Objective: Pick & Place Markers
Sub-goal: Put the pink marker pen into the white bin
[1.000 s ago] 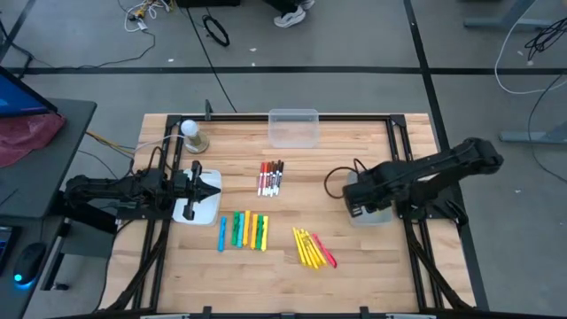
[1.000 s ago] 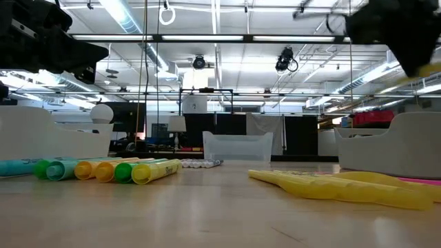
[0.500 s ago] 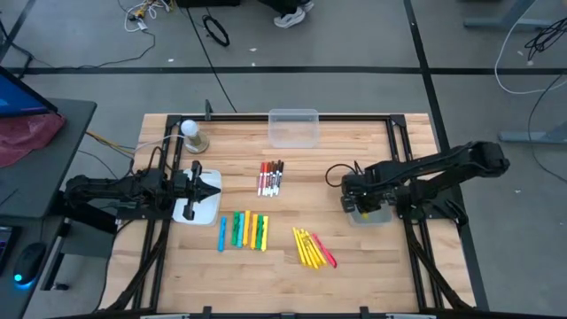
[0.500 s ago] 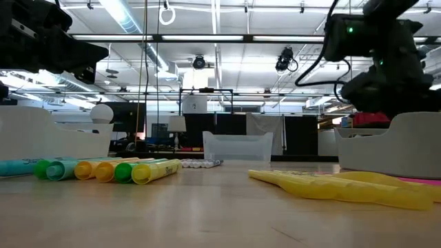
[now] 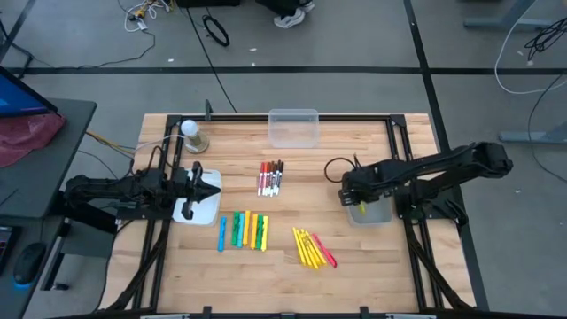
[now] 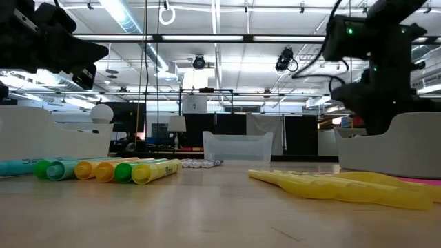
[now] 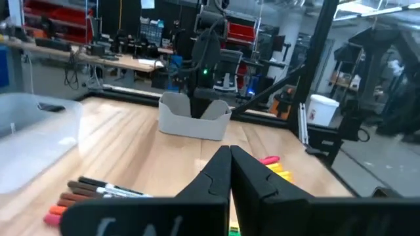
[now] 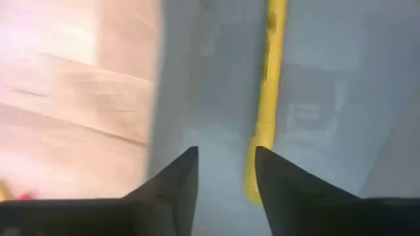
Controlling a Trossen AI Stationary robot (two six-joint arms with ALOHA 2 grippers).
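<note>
While the right pincer (image 5: pixel 361 206) hangs over the grey bin (image 5: pixel 379 215) near the right edge of the table (image 5: pixel 354 257), one slim yellow marker (image 8: pixel 268 85) lies flat on the floor of that bin. The right wrist view shows the marker just past the tip of one finger (image 8: pixel 279 180), running lengthwise away from the pincer. It looks free, not pinched. The two fingers stand a little apart with only the bare bin floor between them, so the right pincer is open and holds nothing.

I think this marker has been dropped off, so the next one has to come from the table. The nearest pile is the slim yellow and red markers (image 5: pixel 313 247), lying toward the front edge and a bit toward the middle from the bin. They lie side by side, slanting from the middle of the table toward its front right corner. The right arm is much nearer to them than the left, so it should take them, closing across their thin sides.

The chunky markers (image 5: pixel 243 229) and the thin white markers (image 5: pixel 270 178) lie nearer the middle.

The left pincer (image 5: pixel 213 188) waits over a white tray (image 5: pixel 202 213) by the left edge, fingers pressed together, holding nothing.
</note>
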